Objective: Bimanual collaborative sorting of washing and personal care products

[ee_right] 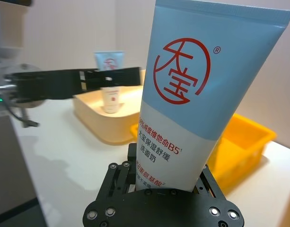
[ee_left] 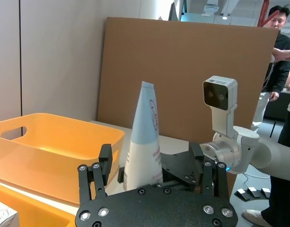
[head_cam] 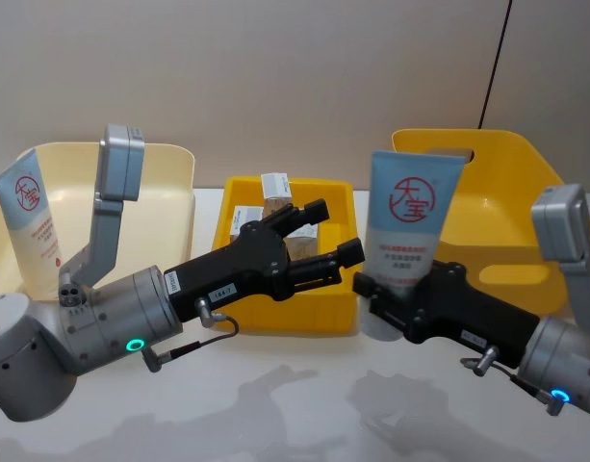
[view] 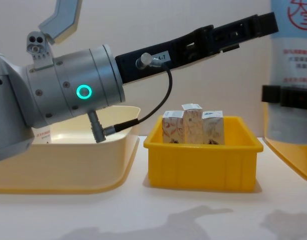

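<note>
The right tool [head_cam: 396, 286] is pinching the pale-blue tube [head_cam: 411, 207] low down, near its cap end. It holds the tube upright above the tabletop [head_cam: 295, 404], between the small yellow bin [head_cam: 299, 318] and the big yellow bin [head_cam: 497, 192]. Sensible grip, I'd say: the tube looks light, soft-walled and glossy, so a squeeze higher up could dent it or let it slide. The stiffer shoulder by the cap is the place to hold.

Now the left tool [head_cam: 335, 231], which hangs over the small yellow bin with its fingers spread, carrying nothing. Under it the white cartons [view: 193, 126] stand packed together in that bin. They look like thin card, light and easily crushed, best taken across the flat faces. A second tube [head_cam: 30, 226] stands in the cream tray [head_cam: 169, 183].

Hard to read: the held tube's top is cut off in the chest view, and the left arm covers part of the cartons from above.
</note>
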Robot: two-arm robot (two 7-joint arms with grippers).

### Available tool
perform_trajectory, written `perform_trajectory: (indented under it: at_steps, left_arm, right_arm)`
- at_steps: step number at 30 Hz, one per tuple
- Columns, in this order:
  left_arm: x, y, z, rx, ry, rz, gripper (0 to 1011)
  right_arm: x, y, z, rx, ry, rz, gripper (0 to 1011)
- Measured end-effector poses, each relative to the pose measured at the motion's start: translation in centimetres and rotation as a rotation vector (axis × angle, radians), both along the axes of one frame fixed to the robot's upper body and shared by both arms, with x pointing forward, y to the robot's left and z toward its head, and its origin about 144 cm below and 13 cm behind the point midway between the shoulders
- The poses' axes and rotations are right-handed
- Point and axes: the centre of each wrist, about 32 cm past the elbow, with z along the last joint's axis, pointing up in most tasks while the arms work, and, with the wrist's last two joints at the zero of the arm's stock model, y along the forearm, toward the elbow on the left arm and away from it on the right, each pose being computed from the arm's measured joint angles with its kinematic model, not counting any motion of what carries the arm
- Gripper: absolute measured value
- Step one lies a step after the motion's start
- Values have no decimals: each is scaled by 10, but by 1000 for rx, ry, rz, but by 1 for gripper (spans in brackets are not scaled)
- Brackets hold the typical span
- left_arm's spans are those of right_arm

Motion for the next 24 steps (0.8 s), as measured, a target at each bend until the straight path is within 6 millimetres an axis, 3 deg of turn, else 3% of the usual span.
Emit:
perform_trajectory:
  at_steps: [12,24]
  left_arm:
    - [0,0,0,0,0,0,1002]
    - [0,0,0,0,0,0,1002]
  right_arm:
    - [-5,-10,-2,-29,-28,-176,454]
    - [7,-20,-1,-57,-88,-372,454]
